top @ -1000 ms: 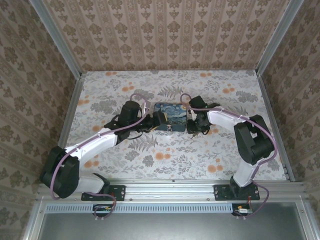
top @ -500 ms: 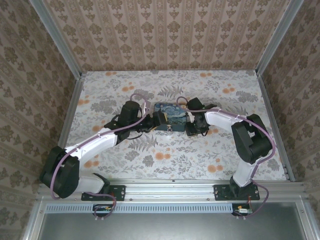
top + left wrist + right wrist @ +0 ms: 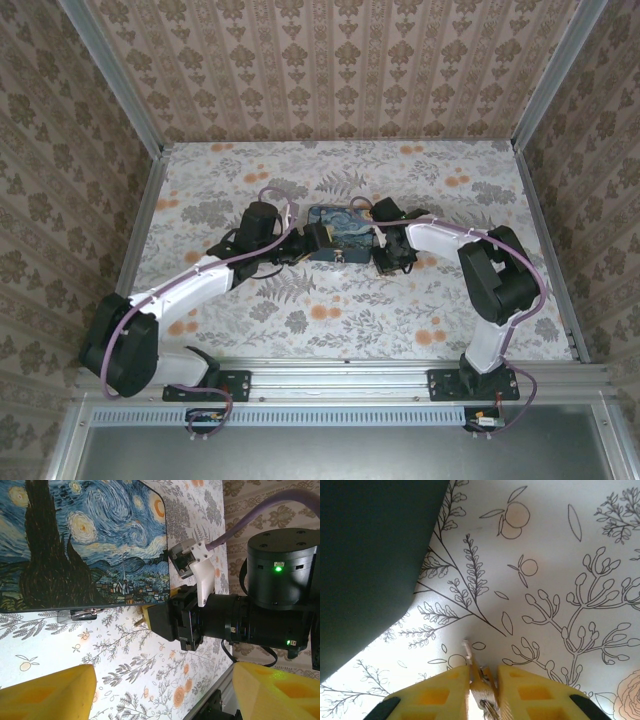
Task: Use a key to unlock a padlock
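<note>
My right gripper [image 3: 482, 672] is shut on a small brass key [image 3: 481, 682]. Its thin blade [image 3: 467, 650] pokes out ahead of the yellow fingers, just above the floral tabletop. In the top view this gripper [image 3: 384, 260] sits at the right front corner of the dark blue box [image 3: 340, 232]. My left gripper [image 3: 165, 680] stands open with only tabletop between its fingers [image 3: 50, 692], on the box's left side [image 3: 320, 240]. In the left wrist view the key tip [image 3: 137, 623] shows beside the right arm's finger. The padlock is at the box's front edge.
The blue box with the swirly painting print [image 3: 85, 540] lies at mid-table, and a small silvery metal piece [image 3: 77, 614] juts from its edge. The box's dark side [image 3: 370, 555] stands close on the left of the right fingers. Patterned walls enclose the table.
My right gripper's jaws have narrowed onto the key, and its wrist has shifted slightly by the box's corner. The left arm and the box have not moved.
</note>
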